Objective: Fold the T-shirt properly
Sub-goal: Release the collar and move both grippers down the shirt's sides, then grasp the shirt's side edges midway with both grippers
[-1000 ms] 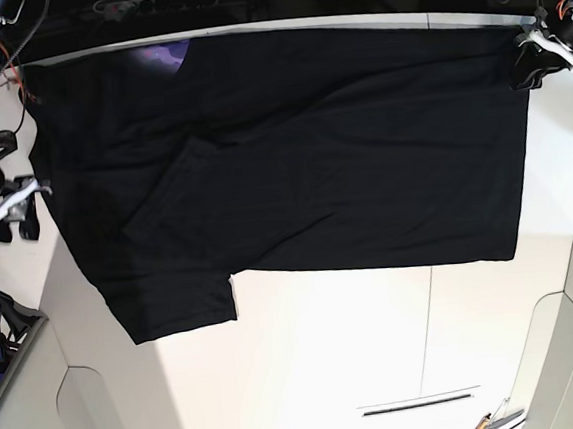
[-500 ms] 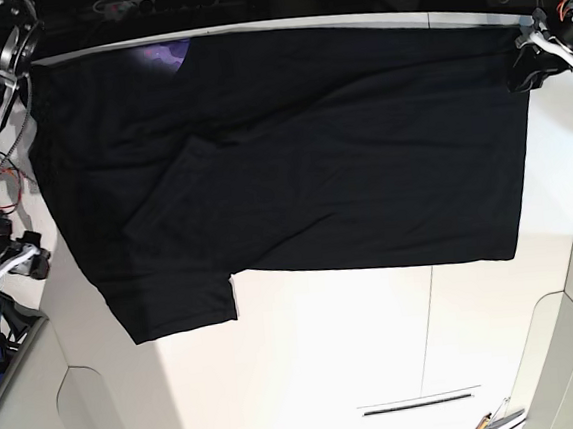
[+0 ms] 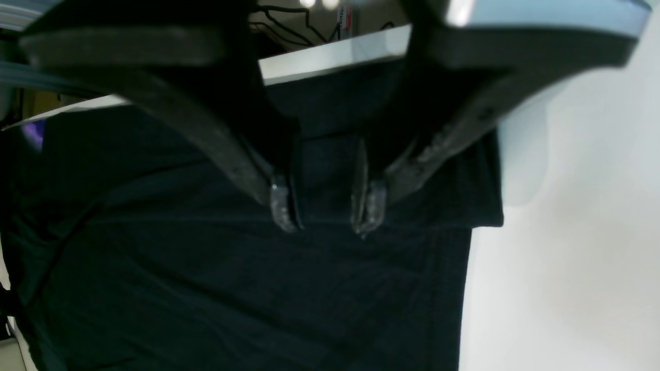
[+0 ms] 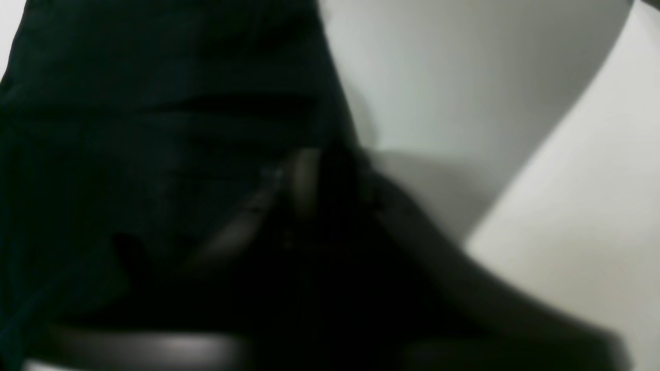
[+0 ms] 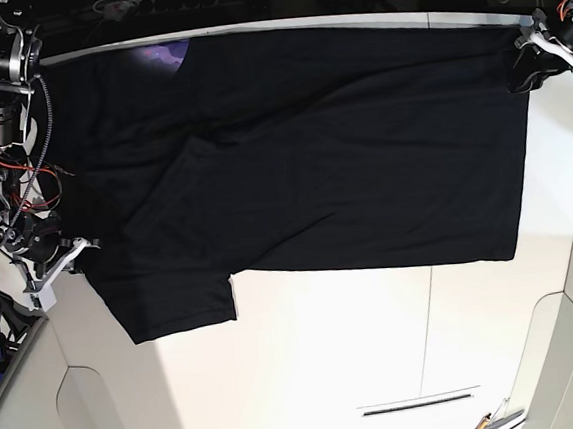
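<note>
T-shirt (image 5: 302,163) is lying spread flat across the white table (image 5: 378,347), plain black side up, one sleeve sticking out at the near left of the base view, a sliver of purple print (image 5: 164,55) showing at the far edge

Left gripper (image 3: 324,208) is sitting at the far corner of the hem, jaws part open above the black cloth, nothing between them; the corner edge is just to its right in the wrist view, bare table beyond

Right gripper (image 5: 58,263) is reaching at the shirt's edge just above the sleeve. Wrist view too dark and blurred; can't tell whether it is gripping or released

Step, as judged: taking hold of both ends of one side before the first fold; no fold made yet

Next move is calling for a firm right-side pinch, then the left gripper moving to the near right corner of the shirt while the right stays in place
</note>
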Robot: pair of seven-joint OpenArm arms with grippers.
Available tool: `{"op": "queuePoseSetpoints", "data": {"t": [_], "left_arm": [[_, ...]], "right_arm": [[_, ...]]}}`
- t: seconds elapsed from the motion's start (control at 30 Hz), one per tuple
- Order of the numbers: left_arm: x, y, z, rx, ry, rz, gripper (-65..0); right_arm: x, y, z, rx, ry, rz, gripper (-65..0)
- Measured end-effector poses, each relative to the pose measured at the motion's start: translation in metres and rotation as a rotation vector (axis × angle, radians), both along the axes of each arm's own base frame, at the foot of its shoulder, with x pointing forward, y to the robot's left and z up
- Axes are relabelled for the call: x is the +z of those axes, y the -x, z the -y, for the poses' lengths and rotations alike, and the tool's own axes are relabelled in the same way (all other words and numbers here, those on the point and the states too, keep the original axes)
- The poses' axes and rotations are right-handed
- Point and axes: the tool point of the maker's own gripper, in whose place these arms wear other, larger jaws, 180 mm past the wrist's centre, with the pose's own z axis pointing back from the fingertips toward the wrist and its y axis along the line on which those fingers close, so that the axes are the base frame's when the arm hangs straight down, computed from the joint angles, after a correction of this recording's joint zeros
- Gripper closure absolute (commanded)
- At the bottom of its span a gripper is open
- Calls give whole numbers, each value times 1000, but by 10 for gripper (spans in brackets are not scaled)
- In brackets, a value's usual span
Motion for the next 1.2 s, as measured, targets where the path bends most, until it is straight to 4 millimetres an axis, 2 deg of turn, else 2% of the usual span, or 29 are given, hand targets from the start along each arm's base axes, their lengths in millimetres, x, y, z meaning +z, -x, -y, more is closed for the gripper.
{"op": "queuePoseSetpoints", "data": {"t": [0.13, 0.47, 0.53, 0.7, 0.83, 0.9, 1.07, 1.2], "left_arm": [[7, -15, 0, -2, -1, 37, -197], [49, -90, -11, 15, -108, 241, -198], [52, -106, -10, 9, -139, 257, -198], [35, -150, 4, -43, -187, 217, -199], [15, -181, 14, -76, -195, 156, -299], [7, -193, 16, -82, -189, 130, -304], [-7, -221, 2, -18, -175, 108, -304], [-15, -235, -8, 32, -150, 89, -304]], "right_arm": [[0, 0, -1, 1, -2, 0, 0], [0, 0, -1, 0, -5, 2, 0], [0, 0, -2, -1, -8, 1, 0], [1, -1, -4, -6, -26, 7, 0], [1, -1, -4, -7, -30, 7, 0], [1, -1, -4, -7, -30, 7, 0], [1, -1, -4, -7, -30, 5, 0], [1, -1, -4, -7, -31, 9, 0]]}}
